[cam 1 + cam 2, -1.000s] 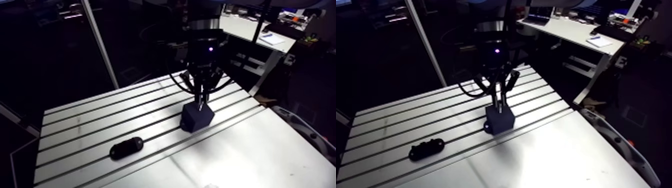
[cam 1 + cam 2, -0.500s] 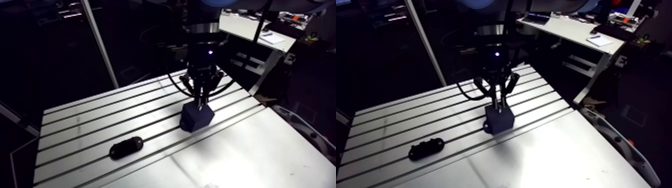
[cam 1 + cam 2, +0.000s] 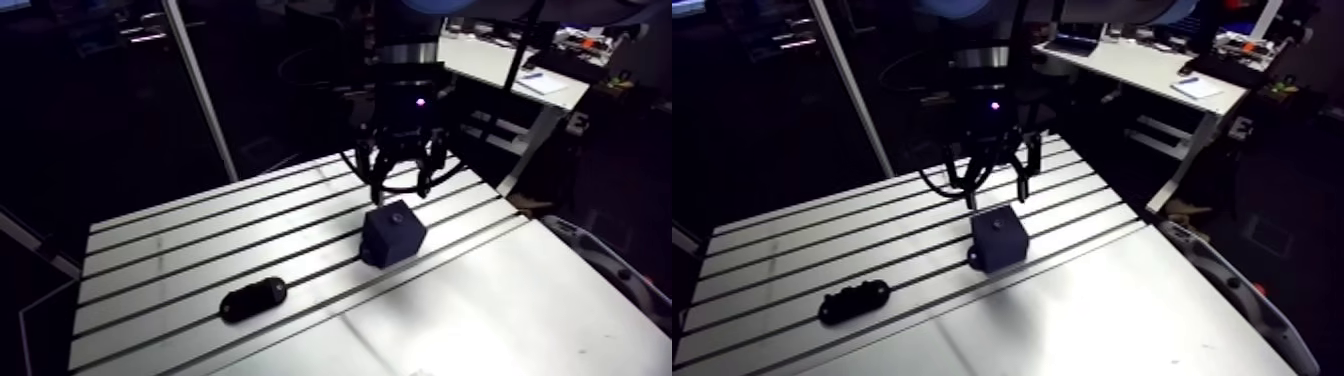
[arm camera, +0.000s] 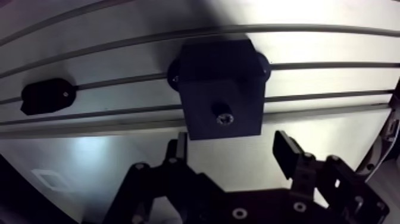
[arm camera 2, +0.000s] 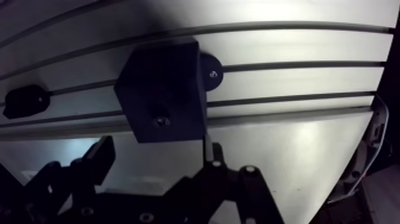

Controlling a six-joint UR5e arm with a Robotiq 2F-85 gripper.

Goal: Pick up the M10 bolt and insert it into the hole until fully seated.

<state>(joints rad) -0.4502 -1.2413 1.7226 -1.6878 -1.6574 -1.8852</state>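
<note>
Tool (image 4: pixel 232 149) wide open, I see it empty | bolt (image 4: pixel 223 118) sits in block (image 4: pixel 214 77) hole | block on slotted tabletop (image 4: pixel 321 47)

Slotted table (image 3: pixel 500 300): dark block (image 3: pixel 392 238) standing, black oblong piece (image 3: pixel 252 297) well apart (both over slots).

Light level: dim throughout; the tabletop (image 3: pixel 480 300) is the only broadly lit surface in the arm view.
Glare, arm view: pale sheen on the plain plate, at 5 o'clock from the block (image 3: pixel 392 236).
Block: near black, its faces hard to separate; a faint glint on the bolt head (image 3: pixel 397 216).
Tool (image 3: pixel 401 192): dark silhouette under a small violet indicator lamp (image 3: pixel 420 100).
Glare, wrist view: strong white wash on the slotted tabletop around the block, with a second bright patch beside the tool; the fingers (image 4: pixel 286 149) show black against it.
Distortion: the slots (image 4: pixel 333 64) bow into curves.
</note>
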